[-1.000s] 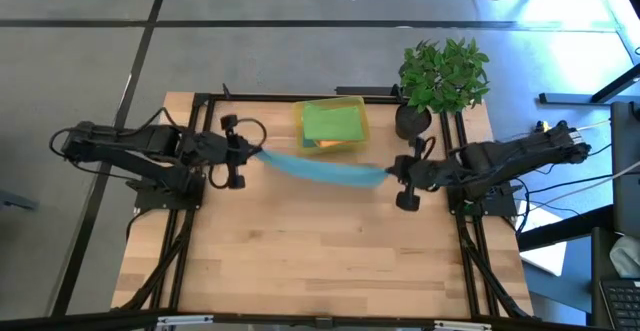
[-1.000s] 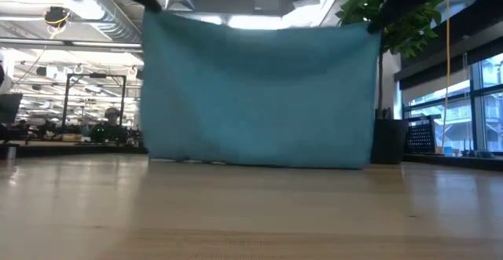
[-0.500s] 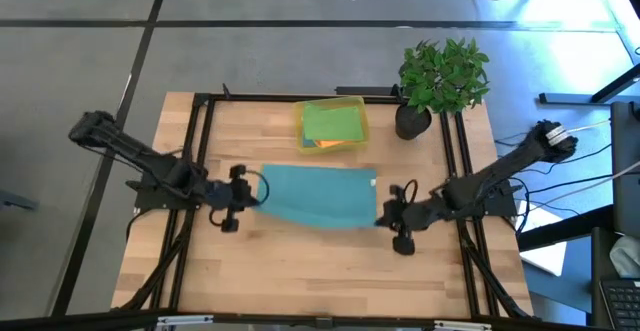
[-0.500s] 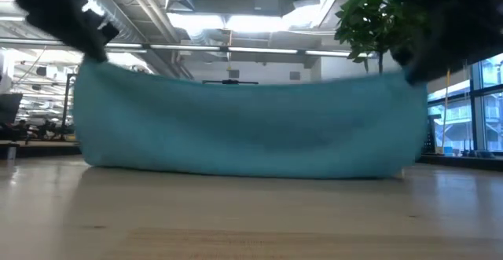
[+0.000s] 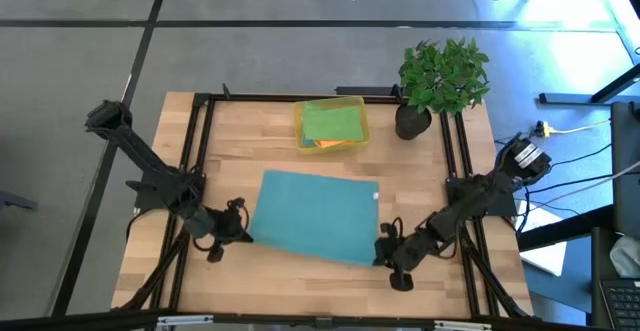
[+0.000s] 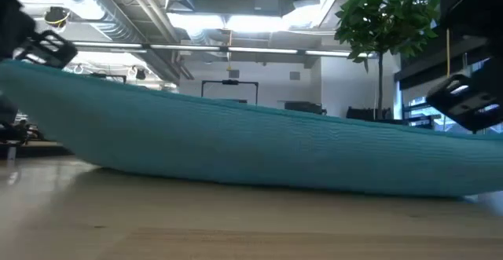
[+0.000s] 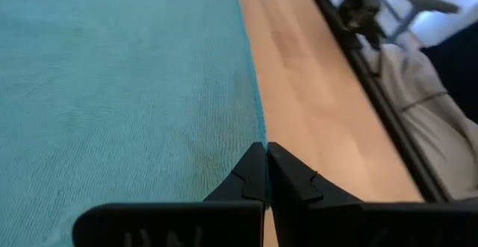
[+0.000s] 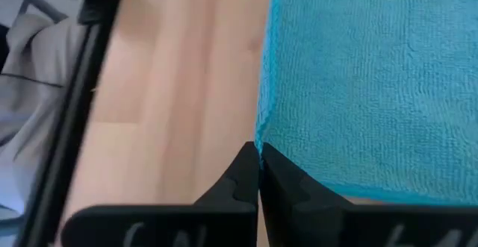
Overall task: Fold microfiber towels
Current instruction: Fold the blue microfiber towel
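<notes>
Teal-blue towel (image 5: pixel 316 214) spread flat near the middle of the table (image 5: pixel 300 286), roughly rectangular, long axis running left to right and skewed a little, so the right side sits nearer the front edge than the left. Far edge lies just in front of the yellow bin (image 5: pixel 357 112); near edge is lifted off the wood at its two front corners, the rest resting on the surface. In the low view the cloth (image 6: pixel 251 146) hangs as a long shallow band, higher at the picture's left, sloping down toward the right. Left end effector (image 5: pixel 243 236) clenched on the towel's front left corner; in the left wrist view the two dark fingers (image 7: pixel 254 174) meet at the cloth's edge (image 7: pixel 112 90). Right end effector (image 5: pixel 381 258) clenched on the front right corner; the right wrist view shows its fingers (image 8: pixel 250 174) pinched together at the hem (image 8: pixel 373 83). Bin holds a green towel (image 5: pixel 332 123) on top, with orange cloth (image 5: pixel 330 144) showing at its near side. Potted plant (image 5: pixel 443 76) stands at the table's far right corner, just beside the bin. Table is light wood planks with black frame rails (image 5: pixel 190 161) running along both sides. Grey floor (image 5: pixel 250 31) surrounds it; the low view shows ceiling ducts (image 6: pixel 102 16), strip lights and windows (image 6: pixel 440 107) beyond.
</notes>
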Tool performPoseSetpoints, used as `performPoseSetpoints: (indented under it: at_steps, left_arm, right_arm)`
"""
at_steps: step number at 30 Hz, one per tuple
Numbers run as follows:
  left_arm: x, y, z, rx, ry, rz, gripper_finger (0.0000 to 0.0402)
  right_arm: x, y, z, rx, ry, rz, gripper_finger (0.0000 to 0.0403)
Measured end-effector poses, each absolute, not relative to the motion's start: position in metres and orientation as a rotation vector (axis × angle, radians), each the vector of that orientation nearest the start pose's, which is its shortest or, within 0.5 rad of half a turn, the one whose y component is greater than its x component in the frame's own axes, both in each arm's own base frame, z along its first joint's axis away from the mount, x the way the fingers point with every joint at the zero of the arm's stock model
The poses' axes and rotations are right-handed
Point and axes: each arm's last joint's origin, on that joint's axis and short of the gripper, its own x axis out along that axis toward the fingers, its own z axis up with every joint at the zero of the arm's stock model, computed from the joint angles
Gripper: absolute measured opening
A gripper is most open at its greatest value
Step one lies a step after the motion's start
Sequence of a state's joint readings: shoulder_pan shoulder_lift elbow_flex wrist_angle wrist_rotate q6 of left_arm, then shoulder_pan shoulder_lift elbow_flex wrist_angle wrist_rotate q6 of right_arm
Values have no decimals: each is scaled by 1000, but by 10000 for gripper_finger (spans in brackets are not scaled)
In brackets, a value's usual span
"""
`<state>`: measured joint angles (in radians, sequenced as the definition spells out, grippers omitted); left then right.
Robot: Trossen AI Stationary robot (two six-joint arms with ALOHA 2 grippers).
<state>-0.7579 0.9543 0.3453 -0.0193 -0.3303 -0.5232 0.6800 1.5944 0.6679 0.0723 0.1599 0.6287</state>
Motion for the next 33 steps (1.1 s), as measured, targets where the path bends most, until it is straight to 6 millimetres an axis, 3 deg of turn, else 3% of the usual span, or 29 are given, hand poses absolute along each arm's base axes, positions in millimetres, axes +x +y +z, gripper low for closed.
performPoseSetpoints:
  at_steps: [7,14,18,23,33]
  left_arm:
    - [139,-144,159,-223,632,-367,0]
    - [144,-153,160,-108,596,-399,0]
    - [142,-145,175,3,495,-360,0]
    - [133,-123,183,74,502,-214,0]
    - [136,-83,188,120,547,23,0]
  right_arm:
    - [230,205,144,232,895,322,4]
    - [226,204,158,164,862,368,4]
    - [221,188,171,102,844,232,5]
    - [210,165,178,58,785,26,5]
    - [195,109,131,172,751,-261,3]
